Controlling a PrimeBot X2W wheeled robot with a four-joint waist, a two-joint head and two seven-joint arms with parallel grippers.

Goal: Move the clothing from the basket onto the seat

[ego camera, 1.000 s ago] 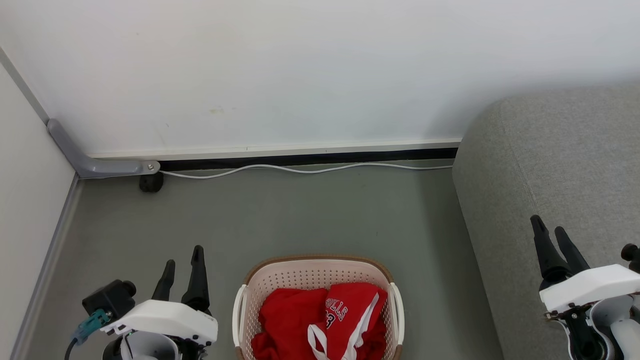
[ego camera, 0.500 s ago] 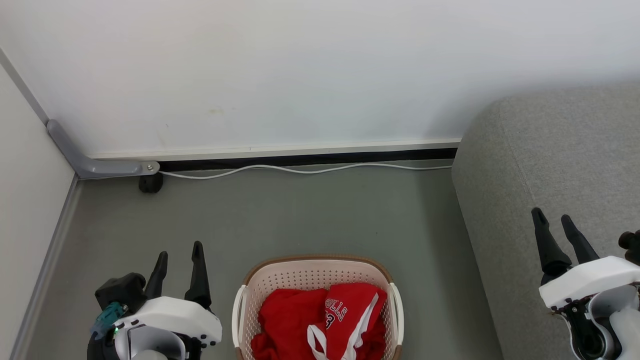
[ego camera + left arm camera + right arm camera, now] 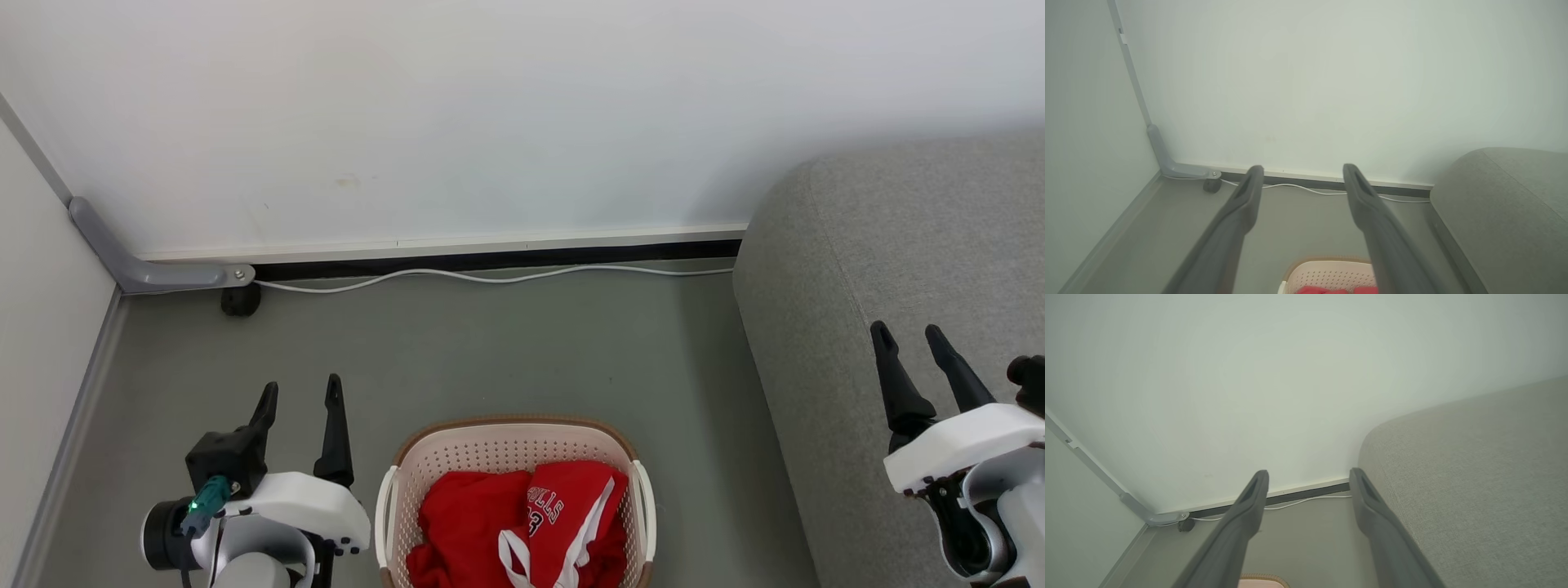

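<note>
The cream perforated basket [image 3: 510, 449] with a brown rim stands on the floor at the bottom centre, its far rim also low in the left wrist view [image 3: 1327, 273]. Inside lie the clothing: a plain red garment [image 3: 465, 523] and a red jersey [image 3: 571, 510] with white trim and lettering. The grey sofa seat [image 3: 898, 269] fills the right side, also seen as grey fabric [image 3: 1502, 212] [image 3: 1474, 477]. My left gripper [image 3: 300, 392] [image 3: 1302, 171] is open, left of the basket, holding nothing. My right gripper [image 3: 908, 335] [image 3: 1308, 475] is open above the seat, empty.
A white wall runs across the back with a black skirting strip and a white cable [image 3: 490, 278] along the floor. A grey bracket [image 3: 147, 269] with a black caster [image 3: 238, 300] sits in the left corner. Grey floor lies between basket and wall.
Both grippers have stayed open. The left gripper turned and rose slightly; the right gripper moved a little up the view. The camera shifted slightly.
</note>
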